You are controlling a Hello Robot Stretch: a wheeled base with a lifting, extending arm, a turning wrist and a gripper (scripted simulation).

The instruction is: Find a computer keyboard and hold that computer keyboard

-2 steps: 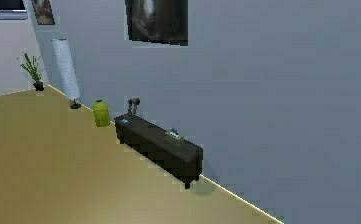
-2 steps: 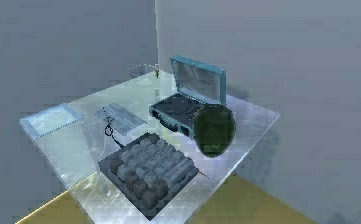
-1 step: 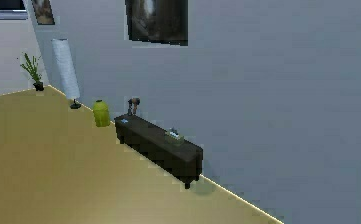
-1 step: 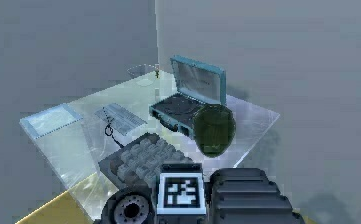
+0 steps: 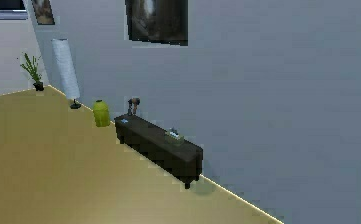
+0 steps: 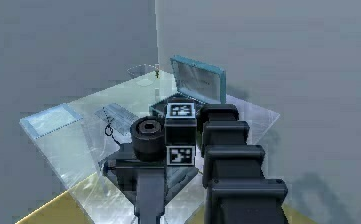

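Observation:
In the arm side view the dark arm (image 6: 233, 170) rises from the bottom edge over a glass-topped table (image 6: 243, 115). Two white marker squares (image 6: 180, 110) stand at its far end. Left of them is my gripper (image 6: 128, 158), low above the table top. A thin flat greyish slab (image 6: 113, 115) lies on the glass just beyond the gripper, and it may be the keyboard. A flat pale rectangle (image 6: 50, 120) lies farther left on the table. I cannot tell whether the gripper holds anything.
An upright teal-framed screen (image 6: 198, 78) stands at the table's back by the grey walls. In the forward view a dark low cabinet (image 5: 158, 148) stands along the wall, with a green object (image 5: 101, 112), a white floor lamp (image 5: 60, 65) and a potted plant (image 5: 33, 70) beyond. Bare tan floor lies to the left.

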